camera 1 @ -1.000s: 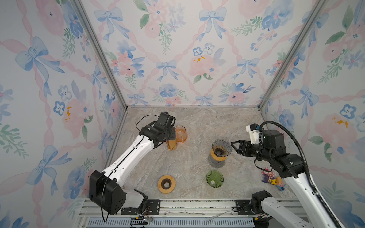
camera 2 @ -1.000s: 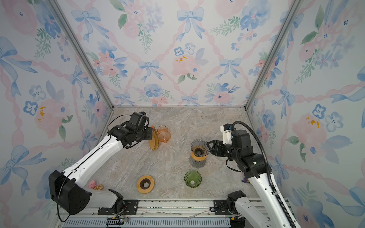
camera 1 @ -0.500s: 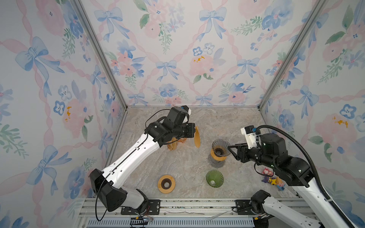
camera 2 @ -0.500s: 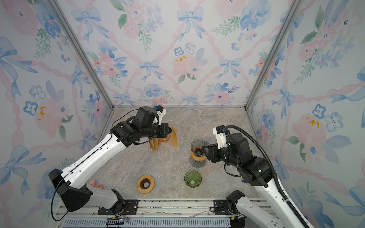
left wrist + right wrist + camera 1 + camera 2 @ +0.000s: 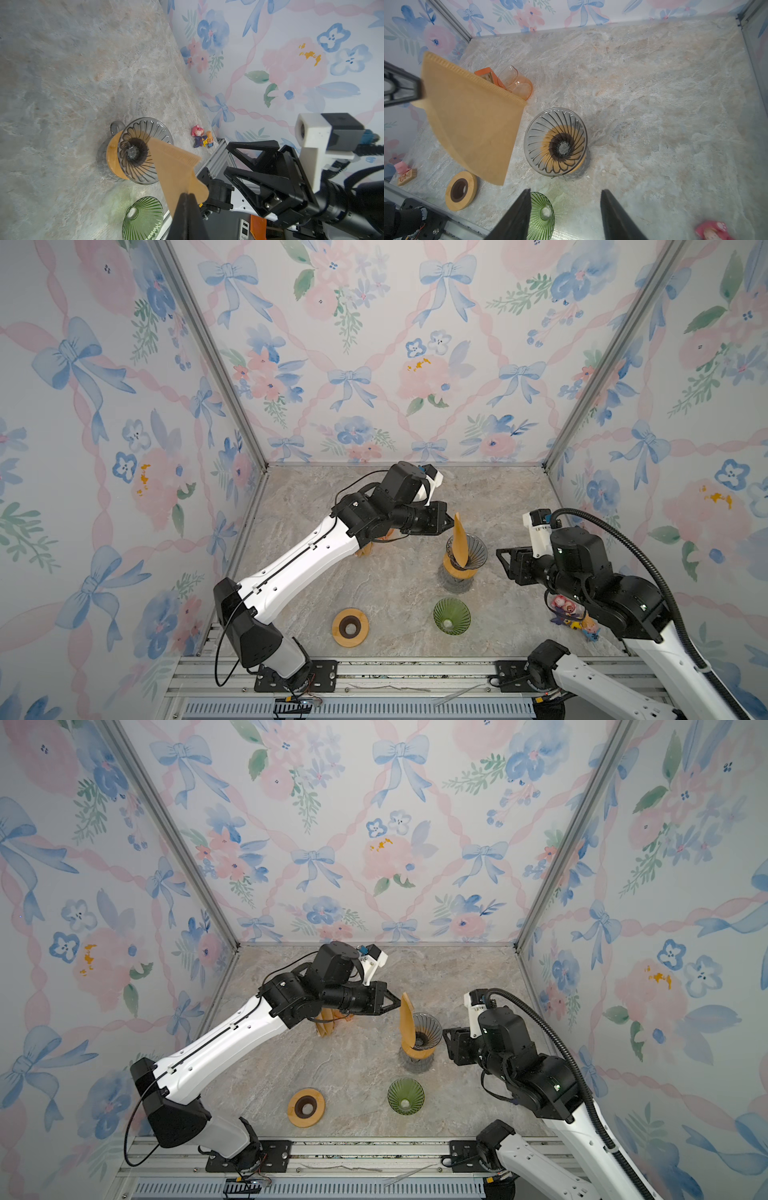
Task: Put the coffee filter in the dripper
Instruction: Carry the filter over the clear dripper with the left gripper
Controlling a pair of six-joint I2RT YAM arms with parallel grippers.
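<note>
Now, L gripper (image 5: pixel 450 523) clamped, pinching filter (image 5: pixel 459 540) edge

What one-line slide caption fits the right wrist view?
Left fingers pinch a flat brown coffee filter close to the glass dripper; right fingers stand open nearby.

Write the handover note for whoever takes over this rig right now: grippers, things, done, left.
Left gripper: shut on the coffee filter, pinching its edge. The filter hangs flat and folded, close beside the dripper.
Right gripper: open, empty, facing the dripper.
Dripper: upright mid-table on its wooden collar, nothing inside.
Done: filter in hand at the dripper.
Left: seat it in the cone, then release.
</note>
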